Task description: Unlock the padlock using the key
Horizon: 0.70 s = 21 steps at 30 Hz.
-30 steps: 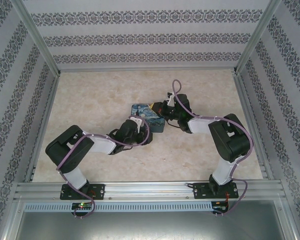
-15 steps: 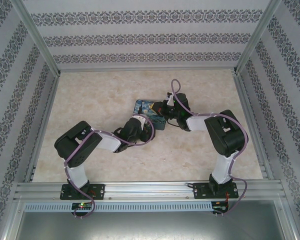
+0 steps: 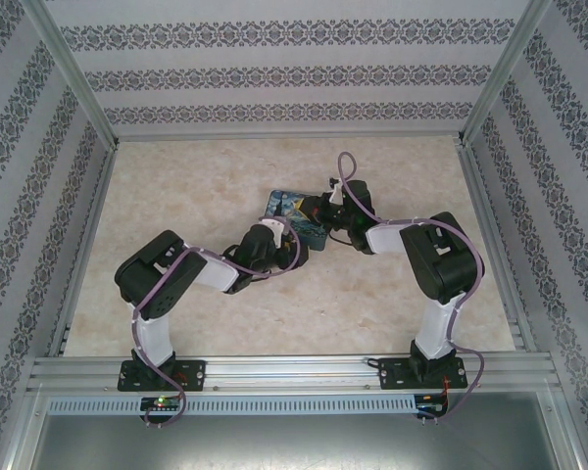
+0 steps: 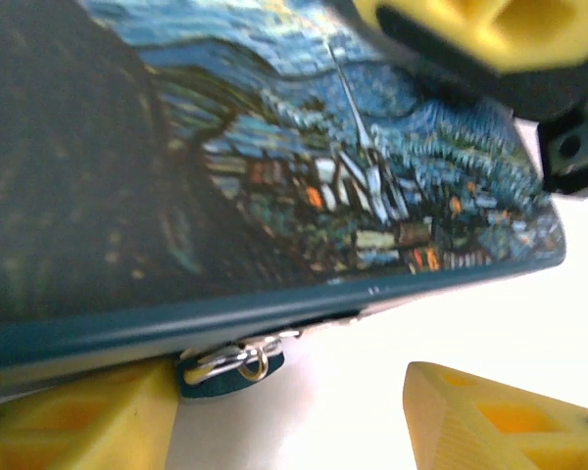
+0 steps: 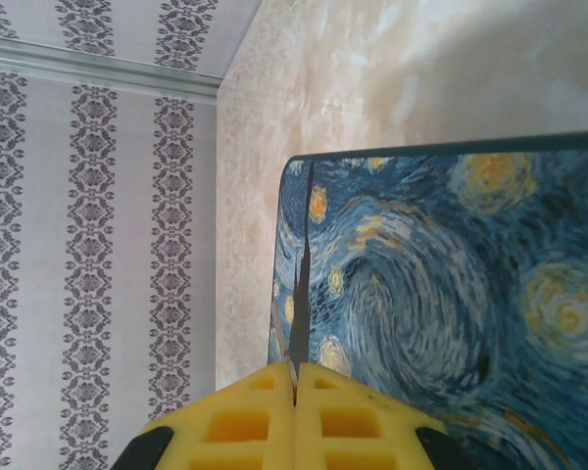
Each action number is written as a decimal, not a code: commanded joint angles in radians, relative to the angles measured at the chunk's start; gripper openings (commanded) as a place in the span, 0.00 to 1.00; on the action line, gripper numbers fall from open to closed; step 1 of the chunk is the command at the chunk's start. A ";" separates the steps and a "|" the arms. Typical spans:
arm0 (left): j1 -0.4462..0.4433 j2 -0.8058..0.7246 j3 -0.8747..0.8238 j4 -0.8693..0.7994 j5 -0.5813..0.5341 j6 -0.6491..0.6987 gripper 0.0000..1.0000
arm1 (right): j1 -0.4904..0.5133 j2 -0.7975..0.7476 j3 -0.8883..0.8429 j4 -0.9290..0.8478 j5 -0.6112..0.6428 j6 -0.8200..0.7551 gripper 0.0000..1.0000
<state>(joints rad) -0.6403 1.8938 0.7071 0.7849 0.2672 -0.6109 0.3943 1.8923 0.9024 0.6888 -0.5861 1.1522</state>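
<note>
1. The painted tin (image 3: 286, 209) sat mid-table, blocking the straight line between my two grippers.
2. My left gripper (image 4: 289, 416) stood with fingers apart at the tin's near edge. There was bare table between them, and the padlock (image 4: 237, 364) was tucked under the rim beside one finger.
3. My right gripper (image 5: 296, 377) crowded the lid, its closed fingers (image 5: 302, 284) jutting across it.
4. The table (image 3: 176, 196) lay open out to the walls (image 3: 39, 147).

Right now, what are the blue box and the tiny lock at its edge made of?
The blue tin is probably painted metal: glossy printed picture, smooth rim. The padlock seems metal too: shiny silvery shackle, though its bluish body is blurred.
</note>
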 commanded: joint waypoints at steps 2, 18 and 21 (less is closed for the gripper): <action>0.015 0.049 -0.027 0.122 0.081 -0.127 0.62 | -0.010 0.022 0.008 0.022 -0.018 -0.006 0.00; -0.036 -0.016 0.078 -0.298 -0.169 0.050 0.62 | -0.018 0.019 0.004 0.036 -0.029 -0.002 0.00; -0.037 0.001 0.103 -0.335 -0.205 0.084 0.62 | -0.018 0.019 0.005 0.037 -0.031 0.000 0.00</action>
<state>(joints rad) -0.6785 1.8896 0.7940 0.6060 0.1589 -0.6010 0.3878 1.8935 0.9024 0.6926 -0.5938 1.1526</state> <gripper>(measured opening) 0.622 0.065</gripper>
